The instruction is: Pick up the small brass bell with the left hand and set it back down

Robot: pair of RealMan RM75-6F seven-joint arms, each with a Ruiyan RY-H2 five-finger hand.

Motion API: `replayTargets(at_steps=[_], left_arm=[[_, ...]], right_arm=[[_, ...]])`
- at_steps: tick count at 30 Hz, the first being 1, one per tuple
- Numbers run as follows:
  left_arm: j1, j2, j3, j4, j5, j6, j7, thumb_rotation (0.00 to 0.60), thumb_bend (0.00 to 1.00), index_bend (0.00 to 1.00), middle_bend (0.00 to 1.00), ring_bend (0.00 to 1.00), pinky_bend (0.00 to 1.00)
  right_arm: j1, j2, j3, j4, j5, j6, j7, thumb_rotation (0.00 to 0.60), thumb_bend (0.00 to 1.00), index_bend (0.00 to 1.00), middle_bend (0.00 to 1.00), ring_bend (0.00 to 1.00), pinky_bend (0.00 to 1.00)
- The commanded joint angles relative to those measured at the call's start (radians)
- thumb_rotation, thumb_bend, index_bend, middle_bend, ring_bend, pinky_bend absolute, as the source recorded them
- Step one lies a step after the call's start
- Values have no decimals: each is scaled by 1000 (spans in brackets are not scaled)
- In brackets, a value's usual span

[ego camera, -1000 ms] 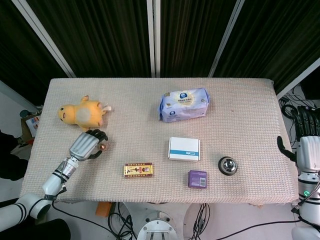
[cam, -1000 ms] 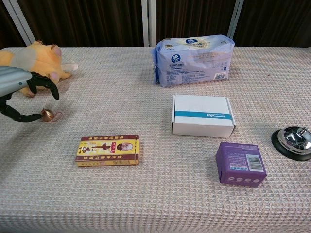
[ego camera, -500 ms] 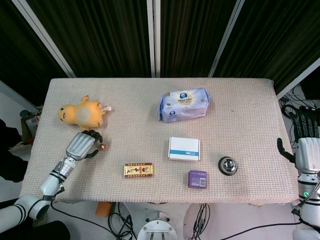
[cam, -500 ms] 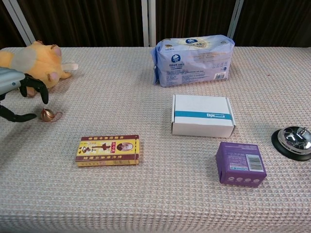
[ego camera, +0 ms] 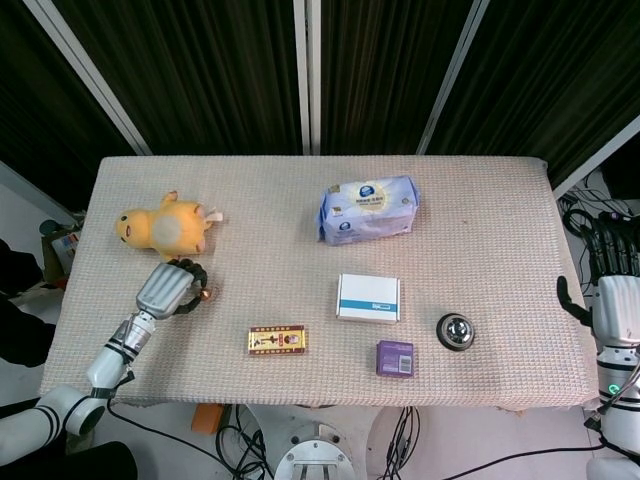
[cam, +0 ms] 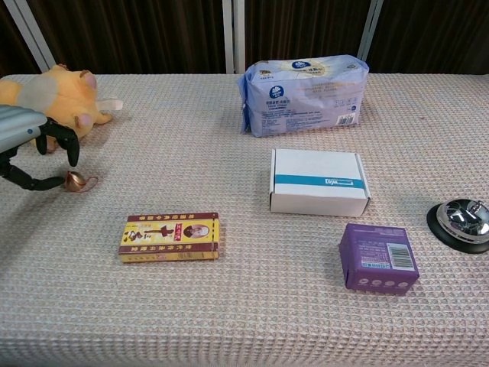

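— Where is the small round brass bell (cam: 74,180) now?

— It sits on the beige waffle-weave tablecloth (cam: 244,321), near the left edge, in front of the yellow plush toy animal (cam: 47,95). A thin cord loop lies beside it on the cloth.

— And the robot's left hand (cam: 30,149), silver with black fingers?

— It is just beside the bell, on its left side. The fingers (cam: 69,145) are curved and spread above the bell, and the thumb reaches along the cloth until it is touching the bell or almost touching it; I cannot tell which. The bell seems to rest on the cloth, so I would say the hand is open around it, not gripping. From the head view, the left hand (ego camera: 168,290) covers most of the bell (ego camera: 204,294), only a small brown spot shows at the fingertips.

— What about the right hand (ego camera: 612,300)?

— It hangs off the right edge of the table, well apart from everything. It holds nothing, but whether the fingers are spread or curled I cannot tell.

— What else is on the table?

— A red and yellow flat box (cam: 170,237) in front, a white cardboard box with a blue stripe (cam: 319,182) in the middle, a small purple box (cam: 379,257) near it, a blue-white pack of tissues (cam: 303,92) at the back, and a black and chrome desk bell (cam: 461,222) on the right.
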Motion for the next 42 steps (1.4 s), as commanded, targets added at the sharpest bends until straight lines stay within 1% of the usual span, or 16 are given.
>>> replayTargets(at_steps=[1, 19, 31, 42], left_arm=[[0, -3, 1, 3, -2, -3, -1, 600, 334, 500, 427, 342, 450], [-3, -19, 1, 26, -4, -9, -11, 600, 380, 508, 436, 349, 453], [0, -21, 0, 31, -6, -5, -21, 600, 391, 539, 459, 369, 473], [-3, -21, 3, 32, 1, -6, -43, 600, 397, 542, 464, 374, 479]], right_arm=[[-1, -1, 0, 2, 0, -1, 0, 600, 359, 0, 0, 0, 0], [-6, -5, 3, 15, 6, -13, 9, 600, 355, 0, 0, 0, 0], [-7, -8, 3, 19, 10, -22, 2, 600, 353, 0, 0, 0, 0], [-8, -9, 4, 20, 12, -26, -4, 600, 353, 0, 0, 0, 0]])
